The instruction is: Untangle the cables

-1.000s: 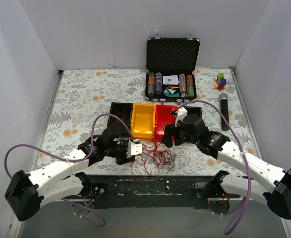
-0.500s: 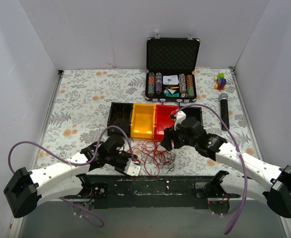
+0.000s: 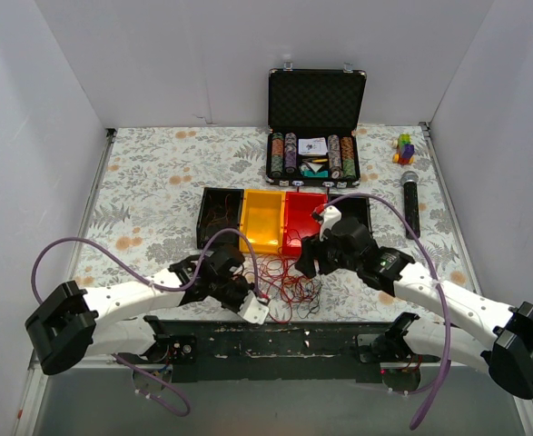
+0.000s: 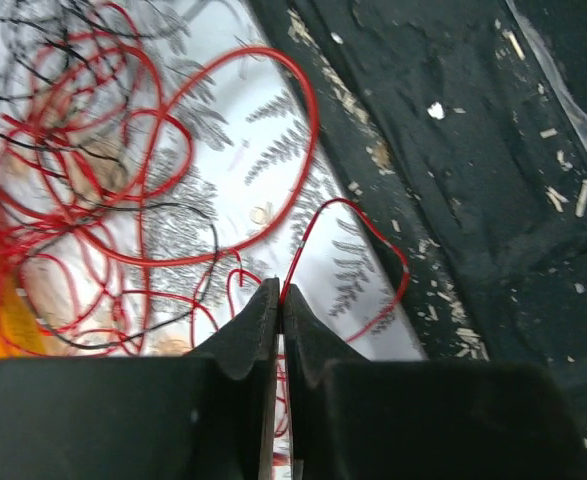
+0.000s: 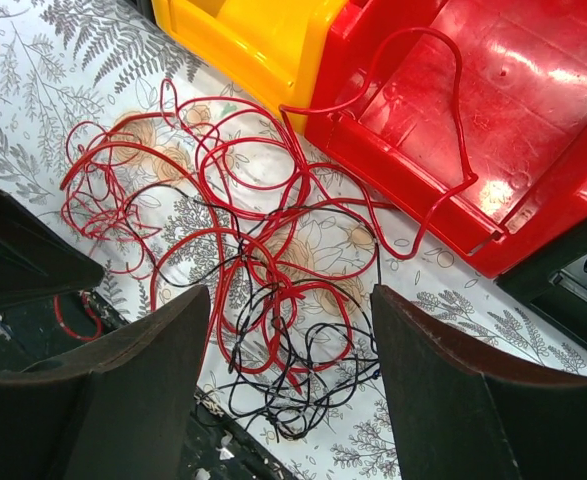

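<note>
Where the table point(image 3: 157, 182) meets its dark near edge, we see the left gripper point(image 4: 280, 300), fingers pinched together on one red strand; a second ago it sat farther in, half parted. Just beyond lies one loose nest of cables point(image 5: 235, 250), red and black, too tangled to count strands. The right gripper point(image 5: 288, 300) hovers over it, fingers spread wide, hardly moved. Behind stand one yellow tray point(image 3: 261, 222) and one red tray point(image 3: 301, 222), a strand looping into the red. Farthest: one case point(image 3: 316, 100), lid up, and one microphone point(image 3: 411, 202).
</note>
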You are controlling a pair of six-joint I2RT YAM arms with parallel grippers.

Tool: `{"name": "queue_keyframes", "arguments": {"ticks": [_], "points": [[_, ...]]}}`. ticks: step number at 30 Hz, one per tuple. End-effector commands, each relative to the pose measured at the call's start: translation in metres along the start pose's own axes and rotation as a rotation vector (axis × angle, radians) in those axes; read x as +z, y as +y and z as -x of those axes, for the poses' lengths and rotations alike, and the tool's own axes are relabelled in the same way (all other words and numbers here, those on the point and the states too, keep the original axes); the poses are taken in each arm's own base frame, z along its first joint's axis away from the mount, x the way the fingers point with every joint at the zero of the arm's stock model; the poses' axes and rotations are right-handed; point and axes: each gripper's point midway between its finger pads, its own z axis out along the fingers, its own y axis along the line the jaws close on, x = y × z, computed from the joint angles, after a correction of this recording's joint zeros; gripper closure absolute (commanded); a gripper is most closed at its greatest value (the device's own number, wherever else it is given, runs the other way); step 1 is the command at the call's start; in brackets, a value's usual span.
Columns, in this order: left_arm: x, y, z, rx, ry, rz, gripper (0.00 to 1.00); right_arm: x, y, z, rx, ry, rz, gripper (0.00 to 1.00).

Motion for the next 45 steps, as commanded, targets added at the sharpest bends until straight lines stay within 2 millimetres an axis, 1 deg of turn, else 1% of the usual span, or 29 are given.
{"name": "queue_keyframes", "arguments": {"ticks": [1, 3, 5, 6, 9, 10, 11, 12, 13, 15, 17, 18, 20, 23, 25, 28, 31, 34, 36, 38, 39, 40, 43, 45], "points": [[-0.016, 0.038, 0.042, 0.064, -0.086, 0.101, 1.0, 0.006, 0.005, 0.007, 0.002, -0.038, 0.025, 0.27], [-0.028, 0.048, 0.059, 0.074, -0.114, 0.128, 1.0, 0.01, 0.009, 0.009, -0.001, -0.041, 0.04, 0.27], [-0.043, 0.059, 0.081, 0.084, -0.145, 0.162, 1.0, 0.014, 0.014, 0.013, -0.005, -0.047, 0.054, 0.27], [-0.054, 0.064, 0.096, 0.083, -0.17, 0.186, 1.0, 0.015, 0.018, 0.018, -0.011, -0.058, 0.063, 0.27], [-0.08, 0.07, 0.127, 0.081, -0.204, 0.205, 1.0, 0.024, 0.034, 0.027, -0.024, -0.066, 0.095, 0.26], [-0.086, 0.069, 0.134, 0.075, -0.207, 0.205, 1.0, 0.026, 0.041, 0.03, -0.031, -0.07, 0.109, 0.26], [-0.096, 0.072, 0.145, 0.072, -0.216, 0.221, 1.0, 0.029, 0.045, 0.029, -0.037, -0.059, 0.114, 0.26], [-0.102, 0.073, 0.15, 0.067, -0.215, 0.232, 1.0, 0.031, 0.05, 0.027, -0.041, -0.048, 0.122, 0.26], [-0.107, 0.074, 0.152, 0.066, -0.212, 0.24, 1.0, 0.033, 0.056, 0.032, -0.041, -0.066, 0.137, 0.25], [-0.12, 0.081, 0.162, 0.068, -0.219, 0.284, 1.0, 0.038, 0.062, 0.024, -0.043, -0.049, 0.142, 0.25], [-0.136, 0.092, 0.173, 0.084, -0.223, 0.342, 1.0, 0.043, 0.066, 0.01, -0.042, -0.019, 0.146, 0.25], [-0.144, 0.1, 0.179, 0.084, -0.233, 0.376, 1.0, 0.045, 0.062, 0.004, -0.037, -0.013, 0.122, 0.26], [-0.164, 0.114, 0.197, 0.081, -0.265, 0.445, 1.0, 0.05, 0.055, -0.017, -0.02, 0.021, 0.092, 0.28], [-0.193, 0.13, 0.216, 0.151, -0.267, 0.533, 1.0, 0.052, 0.038, -0.05, 0.023, 0.07, 0.042, 0.3], [-0.218, 0.146, 0.229, 0.21, -0.257, 0.63, 1.0, 0.05, 0.03, -0.065, 0.053, 0.082, 0.022, 0.3], [-0.251, 0.163, 0.241, 0.317, -0.219, 0.763, 1.0, 0.045, 0.025, -0.073, 0.084, 0.072, 0.021, 0.29], [-0.279, 0.174, 0.248, 0.417, -0.183, 0.896, 1.0, 0.038, 0.024, -0.075, 0.098, 0.053, 0.032, 0.27], [-0.307, 0.184, 0.257, 0.49, -0.16, 1.022, 1.0, 0.037, 0.019, -0.082, 0.097, 0.064, 0.018, 0.26], [-0.334, 0.194, 0.267, 0.532, -0.17, 1.171, 1.0, 0.037, 0.017, -0.087, 0.099, 0.077, 0.014, 0.26], [-0.373, 0.2, 0.284, 0.594, -0.204, 1.376, 1.0, 0.037, 0.014, -0.094, 0.107, 0.091, 0.007, 0.26], [-0.387, 0.201, 0.291, 0.634, -0.208, 1.448, 1.0, 0.036, 0.012, -0.098, 0.11, 0.097, 0.003, 0.27], [-0.406, 0.204, 0.295, 0.638, -0.194, 1.537, 1.0, 0.036, 0.009, -0.102, 0.113, 0.101, -0.005, 0.27], [-0.447, 0.21, 0.318, 0.659, -0.225, 1.686, 1.0, 0.035, 0.002, -0.113, 0.117, 0.115, -0.021, 0.27], [-0.47, 0.212, 0.333, 0.664, -0.249, 1.751, 1.0, 0.035, -0.001, -0.116, 0.119, 0.116, -0.031, 0.27]]}}
